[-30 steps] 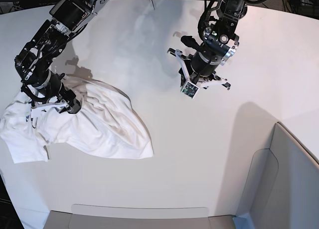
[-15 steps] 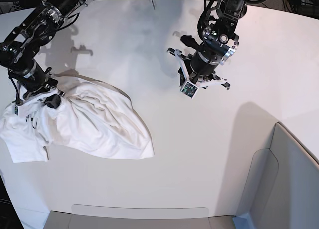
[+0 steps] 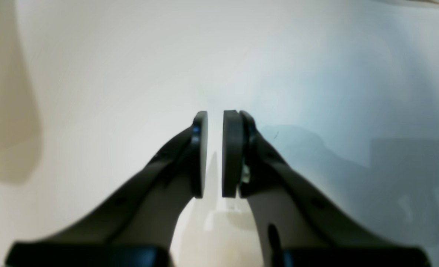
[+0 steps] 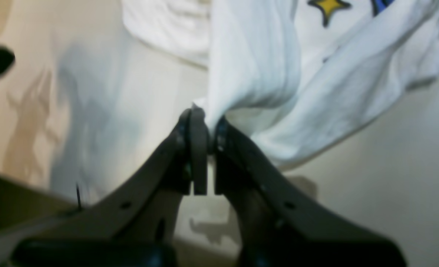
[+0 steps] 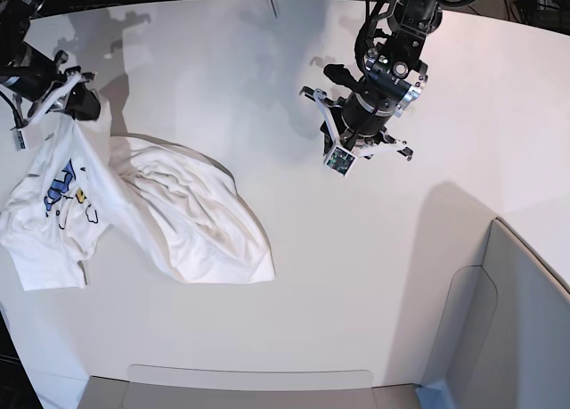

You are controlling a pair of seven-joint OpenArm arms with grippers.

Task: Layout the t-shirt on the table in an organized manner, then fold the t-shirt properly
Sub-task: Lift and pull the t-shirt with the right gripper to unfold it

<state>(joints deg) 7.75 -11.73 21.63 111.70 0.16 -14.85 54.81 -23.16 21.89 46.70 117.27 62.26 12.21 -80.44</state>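
Note:
The white t-shirt (image 5: 178, 213) lies crumpled at the left of the white table (image 5: 356, 275). One part of it is pulled up and back, showing blue lettering (image 5: 62, 182). My right gripper (image 5: 78, 97) is shut on a bunched fold of the t-shirt (image 4: 256, 74), pinched between its pads (image 4: 199, 133). A yellow star (image 4: 329, 5) shows on the hanging cloth. My left gripper (image 5: 354, 128) hovers over bare table (image 3: 130, 55) right of centre, far from the shirt. In the left wrist view, the left gripper (image 3: 215, 122) has its pads a slim gap apart with nothing between them.
A grey panel (image 5: 517, 329) rises at the front right corner. A grey strip (image 5: 249, 387) runs along the front edge. The table's edge curves close by the shirt on the left. Dark cables and frames line the far edge.
My right gripper has closed on the shirt and lifted it up and toward the far left, stretching the cloth and uncovering the print. The left arm has stayed in place.

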